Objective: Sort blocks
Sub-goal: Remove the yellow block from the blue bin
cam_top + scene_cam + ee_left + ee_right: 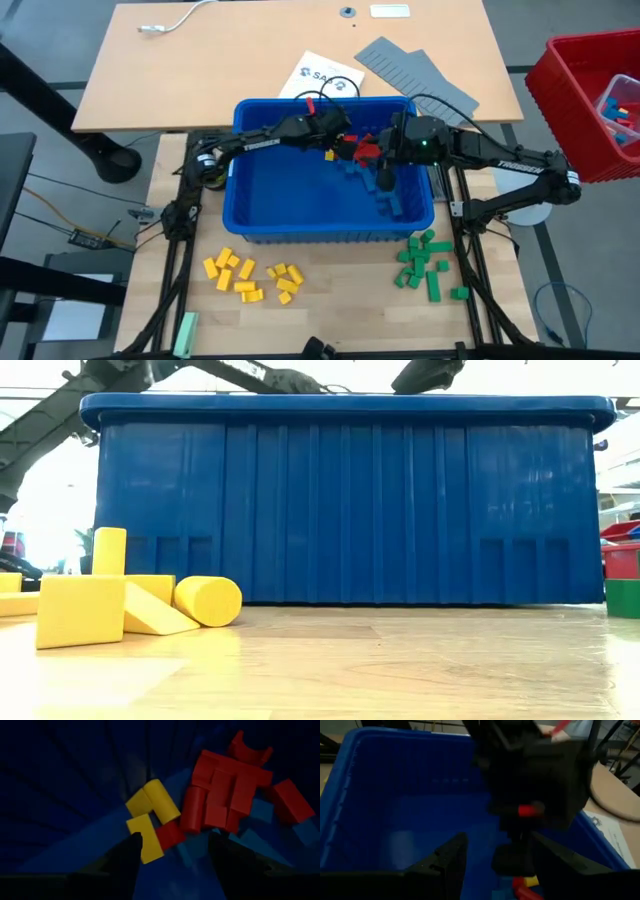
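Note:
A blue bin (300, 200) stands mid-table. On its floor near the far wall lie red blocks (365, 150), three yellow blocks (330, 155) and blue blocks (395, 200). My left gripper (340, 140) hangs open over them, slanting down. In its wrist view the yellow blocks (152, 812) and a small red block (170, 834) lie just ahead of its open fingertips (175, 850), with the red cluster (225, 795) beyond. My right gripper (383, 180) is open over the bin's right half with nothing between its fingers (497, 845). It faces the left arm's wrist.
Sorted yellow blocks (250, 275) and green blocks (425, 265) lie on the table in front of the bin. A red crate (590, 100) stands at the right, grey ridged panels (415, 70) and a paper sheet (322, 78) behind the bin. A pale green bar (185, 330) lies near left.

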Controlling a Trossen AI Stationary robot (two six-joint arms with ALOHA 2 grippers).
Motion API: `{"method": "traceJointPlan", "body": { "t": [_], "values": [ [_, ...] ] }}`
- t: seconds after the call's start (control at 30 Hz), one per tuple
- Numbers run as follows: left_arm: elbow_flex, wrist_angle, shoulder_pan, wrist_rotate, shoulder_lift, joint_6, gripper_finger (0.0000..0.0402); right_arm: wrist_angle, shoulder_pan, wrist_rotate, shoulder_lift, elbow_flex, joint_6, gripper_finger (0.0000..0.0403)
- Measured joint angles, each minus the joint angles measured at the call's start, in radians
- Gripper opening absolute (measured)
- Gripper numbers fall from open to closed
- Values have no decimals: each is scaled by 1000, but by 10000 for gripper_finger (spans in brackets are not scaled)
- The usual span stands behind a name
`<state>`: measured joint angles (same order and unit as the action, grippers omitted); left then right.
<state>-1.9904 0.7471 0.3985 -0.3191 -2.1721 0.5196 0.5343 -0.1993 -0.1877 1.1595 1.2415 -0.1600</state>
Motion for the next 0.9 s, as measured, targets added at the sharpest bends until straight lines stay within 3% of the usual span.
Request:
{"method": "traceJointPlan", "body": {
  "t": [0.3, 0.5, 0.9],
  "values": [
    [0, -61, 9, 42, -102, 95, 236, 23, -21, 52, 0, 0, -19, 199],
    [0, -62, 11, -17, -151, 95, 236, 22, -21, 53, 1, 0, -22, 199],
    [-1, -75, 60, -23, -190, 84, 236, 29, -21, 53, 1, 0, -17, 199]
  ]
}}
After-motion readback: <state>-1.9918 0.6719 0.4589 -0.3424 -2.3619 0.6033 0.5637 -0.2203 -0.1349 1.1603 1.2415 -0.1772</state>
